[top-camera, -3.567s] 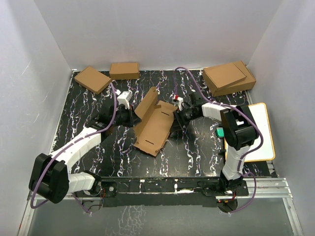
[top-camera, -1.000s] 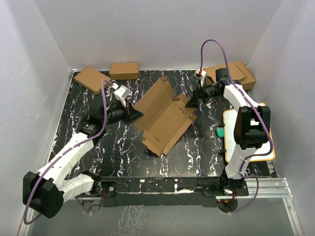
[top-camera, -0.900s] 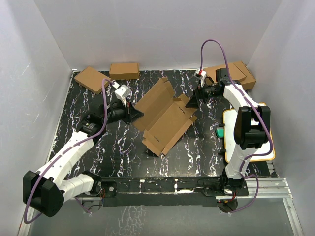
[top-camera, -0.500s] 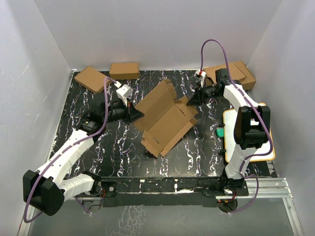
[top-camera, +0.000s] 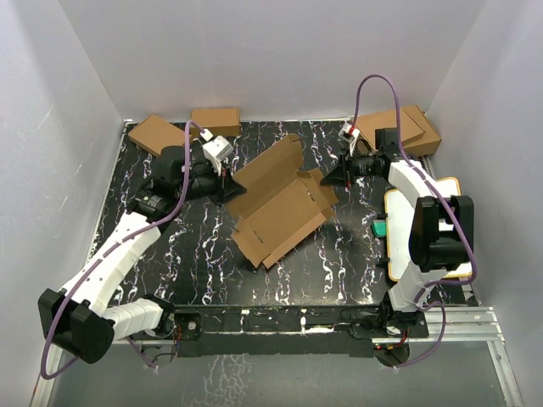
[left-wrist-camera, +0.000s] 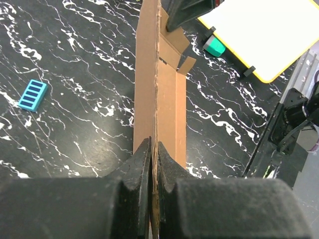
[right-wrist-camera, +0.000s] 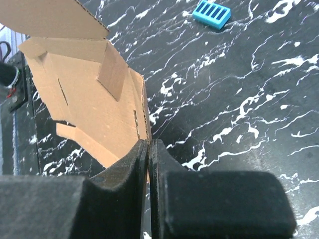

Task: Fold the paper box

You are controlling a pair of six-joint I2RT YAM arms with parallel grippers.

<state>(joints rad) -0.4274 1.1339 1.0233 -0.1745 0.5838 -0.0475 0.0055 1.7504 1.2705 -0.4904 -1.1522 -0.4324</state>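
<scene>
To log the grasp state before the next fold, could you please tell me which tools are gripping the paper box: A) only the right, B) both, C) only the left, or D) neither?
B: the wrist views show the left tool and the right tool each pinched shut on an edge of the paper box.
</scene>
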